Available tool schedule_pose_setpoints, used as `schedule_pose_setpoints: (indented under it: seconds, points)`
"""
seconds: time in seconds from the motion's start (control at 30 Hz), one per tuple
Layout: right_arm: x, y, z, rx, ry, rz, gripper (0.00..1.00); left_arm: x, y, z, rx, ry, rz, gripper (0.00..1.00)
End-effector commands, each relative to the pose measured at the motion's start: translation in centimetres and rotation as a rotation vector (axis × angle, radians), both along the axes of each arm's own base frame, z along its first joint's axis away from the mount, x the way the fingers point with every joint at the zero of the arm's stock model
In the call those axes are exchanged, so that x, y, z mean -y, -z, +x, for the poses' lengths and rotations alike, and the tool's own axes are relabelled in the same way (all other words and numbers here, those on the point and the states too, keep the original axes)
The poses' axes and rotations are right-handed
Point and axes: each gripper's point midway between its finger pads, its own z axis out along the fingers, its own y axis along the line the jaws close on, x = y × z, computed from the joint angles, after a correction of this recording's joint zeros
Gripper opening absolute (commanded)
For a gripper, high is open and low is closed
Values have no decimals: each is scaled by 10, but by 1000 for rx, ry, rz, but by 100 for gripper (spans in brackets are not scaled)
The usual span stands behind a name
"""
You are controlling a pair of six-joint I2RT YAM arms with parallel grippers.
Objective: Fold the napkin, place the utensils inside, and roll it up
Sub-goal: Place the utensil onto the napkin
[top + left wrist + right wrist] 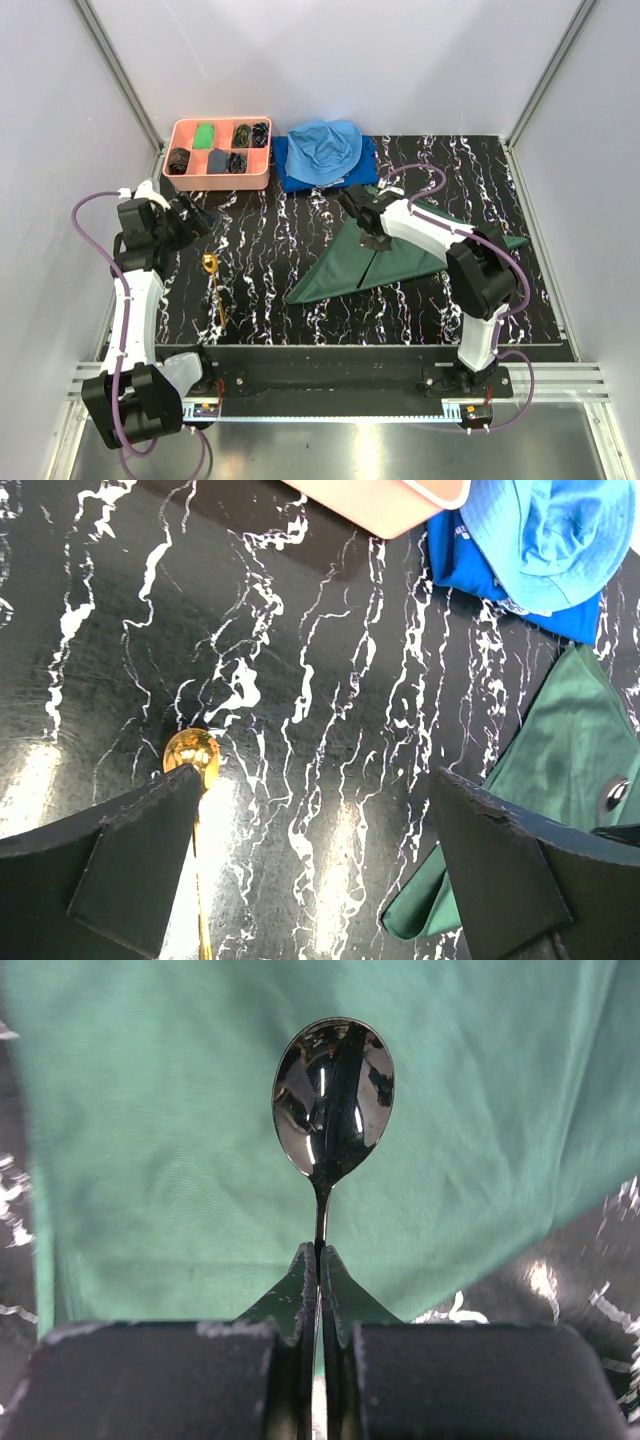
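I work in a robotics lab cell: white panels (330,60) in aluminium framing (120,75) box in my black marbled tabletop (270,262), and a mounting rail (330,375) runs along its near edge.

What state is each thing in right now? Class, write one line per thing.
napkin: folded into a triangle, flat on the table.
held spoon: gripped by its handle, above the napkin.
gold spoon: lying on the table, untouched.
left hand: open, empty.
right hand: shut on the held spoon.
light blue hat: lying on a darker blue cloth.
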Motion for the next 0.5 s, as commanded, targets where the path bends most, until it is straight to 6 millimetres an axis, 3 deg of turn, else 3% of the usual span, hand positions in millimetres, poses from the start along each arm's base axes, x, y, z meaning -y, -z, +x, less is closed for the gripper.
schedule_pose_setpoints:
  seconds: [0.0,0.2,0.47]
  points:
    - [10,-13,2,88,240,67,0,12,-18,5,78,50,-11,99]
    - [35,-12,2,96,489,113,0,18,-19,5,80,74,-1,99]
    - [67,15,-10,10,684,96,0,24,-18,4,74,96,-4,99]
